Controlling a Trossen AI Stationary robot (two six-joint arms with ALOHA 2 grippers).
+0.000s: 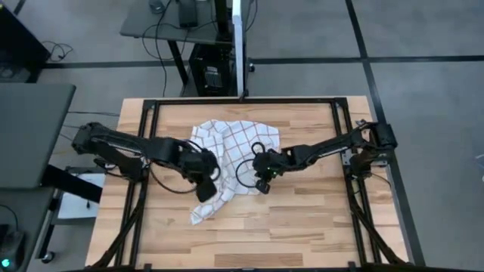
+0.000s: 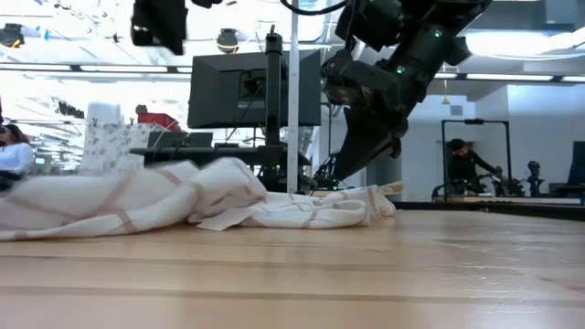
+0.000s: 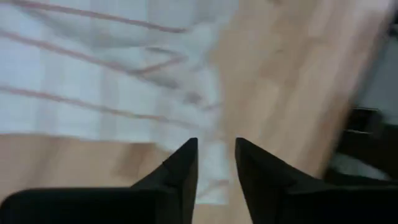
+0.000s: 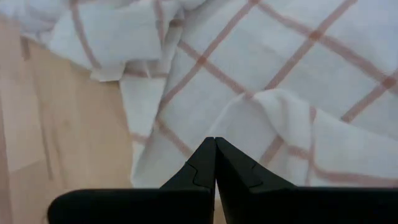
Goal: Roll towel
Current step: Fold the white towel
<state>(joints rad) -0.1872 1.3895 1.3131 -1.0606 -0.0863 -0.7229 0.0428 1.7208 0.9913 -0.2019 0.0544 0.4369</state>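
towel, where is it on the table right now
In the high view the towel lies crumpled at the table's middle, between the left gripper and the right gripper.

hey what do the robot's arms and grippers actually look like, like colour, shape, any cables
Both arms are dark, nearly black, built of slim jointed segments. A black cable loops loosely beside each wrist. The left gripper ends in two matte black fingers tapering to points; the right gripper has the same black tapered fingers, with a small notched step where they meet. In the low view, one arm's housing shows tiny green lights. No markings are readable.
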